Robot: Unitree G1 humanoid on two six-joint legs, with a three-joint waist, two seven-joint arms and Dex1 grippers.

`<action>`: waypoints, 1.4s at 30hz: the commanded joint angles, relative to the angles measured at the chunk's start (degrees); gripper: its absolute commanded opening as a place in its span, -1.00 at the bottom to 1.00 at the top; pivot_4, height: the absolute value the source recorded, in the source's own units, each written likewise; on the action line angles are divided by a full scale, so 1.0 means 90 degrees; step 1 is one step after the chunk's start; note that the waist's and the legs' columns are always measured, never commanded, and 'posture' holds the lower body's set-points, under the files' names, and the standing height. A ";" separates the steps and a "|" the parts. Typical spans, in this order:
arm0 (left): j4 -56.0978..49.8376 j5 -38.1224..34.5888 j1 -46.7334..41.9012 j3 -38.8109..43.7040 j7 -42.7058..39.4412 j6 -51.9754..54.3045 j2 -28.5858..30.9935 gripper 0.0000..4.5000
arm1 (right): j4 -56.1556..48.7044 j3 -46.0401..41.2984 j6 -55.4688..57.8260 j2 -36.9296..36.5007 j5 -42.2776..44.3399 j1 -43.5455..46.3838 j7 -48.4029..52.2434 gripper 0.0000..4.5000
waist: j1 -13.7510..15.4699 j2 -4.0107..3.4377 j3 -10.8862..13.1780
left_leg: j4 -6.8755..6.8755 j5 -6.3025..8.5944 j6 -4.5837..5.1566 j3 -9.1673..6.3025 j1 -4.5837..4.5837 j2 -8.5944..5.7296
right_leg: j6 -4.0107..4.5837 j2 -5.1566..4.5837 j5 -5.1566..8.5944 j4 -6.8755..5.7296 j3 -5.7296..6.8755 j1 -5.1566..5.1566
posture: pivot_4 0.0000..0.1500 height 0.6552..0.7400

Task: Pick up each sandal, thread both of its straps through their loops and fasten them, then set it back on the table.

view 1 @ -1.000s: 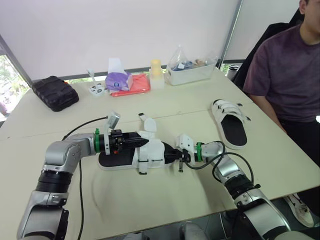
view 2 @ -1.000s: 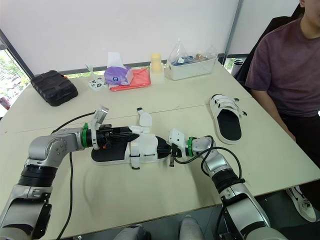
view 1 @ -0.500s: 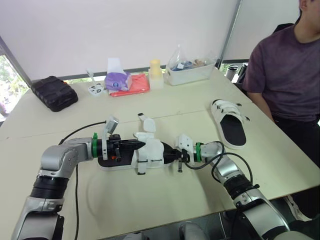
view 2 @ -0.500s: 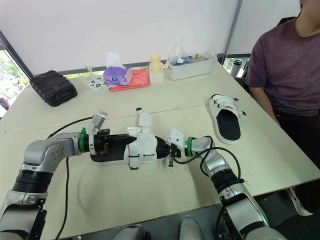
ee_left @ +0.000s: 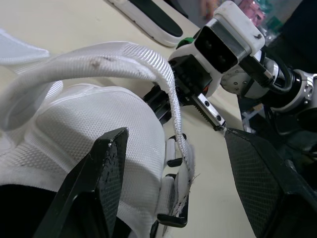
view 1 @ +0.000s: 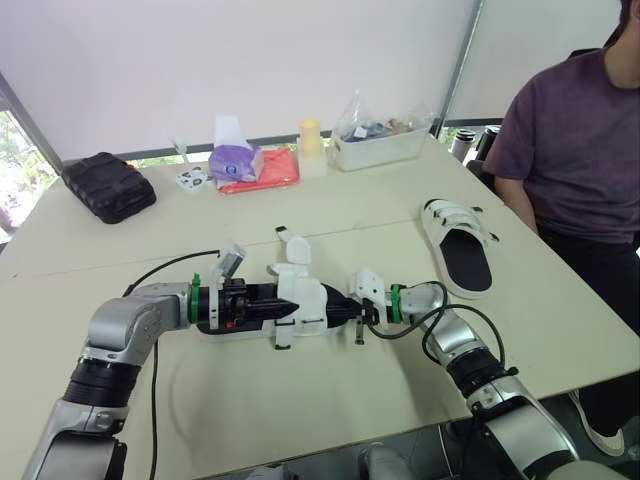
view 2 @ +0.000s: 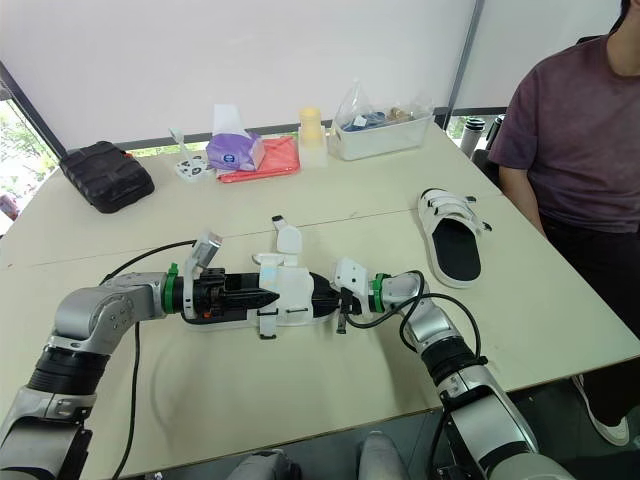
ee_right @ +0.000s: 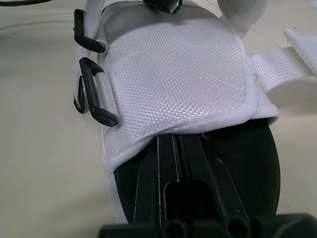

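Note:
One sandal (view 1: 303,300), white upper on a black sole, lies on the table (view 1: 300,400) between my grippers. My left gripper (view 1: 278,309) is at its heel side, fingers (ee_left: 99,183) spread open around the upper, with a loose white strap (ee_left: 124,62) arching between them. My right gripper (view 1: 338,309) is shut on the toe end of the black sole (ee_right: 233,148). Two black loops (ee_right: 96,96) stick out from the upper's edge, with a strap through one of them. The second sandal (view 1: 461,245) lies flat at the right, its straps closed over the upper.
A person in a purple shirt (view 1: 575,150) sits at the table's right edge, close to the second sandal. Along the back stand a black case (view 1: 110,185), a purple tissue pack (view 1: 237,160), a red cloth (view 1: 268,172), a yellow cup (view 1: 313,140) and a clear container (view 1: 380,135).
My left gripper has sunk lower toward the table and rolled at the wrist, staying at the sandal's upper. The right gripper has held still. The person has shifted to the right.

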State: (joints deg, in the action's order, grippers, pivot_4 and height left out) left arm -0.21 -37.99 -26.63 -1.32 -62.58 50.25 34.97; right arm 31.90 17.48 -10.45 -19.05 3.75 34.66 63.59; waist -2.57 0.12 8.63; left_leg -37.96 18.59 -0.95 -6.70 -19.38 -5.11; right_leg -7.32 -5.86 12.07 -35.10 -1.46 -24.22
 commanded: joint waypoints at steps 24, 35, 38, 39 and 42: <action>-0.0540 -0.0406 0.0103 0.0671 0.0217 0.0106 0.0291 -0.04 | 0.0665 0.0302 0.0234 0.0007 -0.0496 -0.0237 -0.0110 -1.00 | -0.0002 0.0001 0.0001 | 0.0002 0.0000 0.0000 -0.0001 0.0001 0.0005 | 0.0004 0.0004 0.0002 0.0000 0.0001 -0.0001 | 1.00 1.00; -0.2273 -0.1542 0.1484 0.1684 0.0345 0.1158 0.1354 0.96 | 0.0730 0.0301 0.0180 0.0002 -0.0499 -0.0253 -0.0085 -1.00 | -0.0017 0.0003 0.0001 | 0.0011 0.0004 -0.0006 -0.0003 0.0002 0.0010 | 0.0013 0.0007 0.0006 -0.0001 0.0001 -0.0005 | 1.00 1.00; -0.2532 -0.1555 0.1922 0.1715 0.0339 0.1090 0.1603 0.96 | 0.0787 0.0307 0.0142 0.0018 -0.0506 -0.0240 -0.0078 -1.00 | 0.0005 0.0006 0.0000 | 0.0011 0.0004 -0.0006 -0.0003 0.0007 0.0011 | 0.0016 0.0007 0.0008 0.0000 0.0002 0.0003 | 1.00 1.00; -0.2588 -0.1453 0.2060 0.1652 0.0343 0.0994 0.1661 0.96 | 0.0808 0.0313 0.0130 0.0030 -0.0509 -0.0233 -0.0078 -1.00 | 0.0005 0.0008 -0.0002 | 0.0011 0.0005 -0.0007 -0.0003 0.0008 0.0011 | 0.0020 0.0007 0.0010 0.0000 0.0003 0.0006 | 1.00 1.00; -0.2640 -0.1166 0.2252 0.1350 0.0563 0.0675 0.1471 0.96 | 0.0876 0.0336 0.0108 0.0089 -0.0517 -0.0200 -0.0081 -1.00 | 0.0004 0.0009 -0.0002 | 0.0012 0.0005 -0.0007 -0.0004 0.0011 0.0011 | 0.0036 0.0007 0.0020 0.0000 0.0003 0.0009 | 1.00 1.00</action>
State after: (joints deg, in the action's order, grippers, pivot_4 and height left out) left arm -22.30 -49.71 -6.36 11.86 -58.42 58.76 48.97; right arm 33.82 17.45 -11.67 -18.50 3.71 35.18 63.63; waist -2.54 0.20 8.61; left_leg -37.85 18.64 -1.01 -6.74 -19.27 -5.01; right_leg -6.98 -5.79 12.26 -35.10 -1.43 -24.13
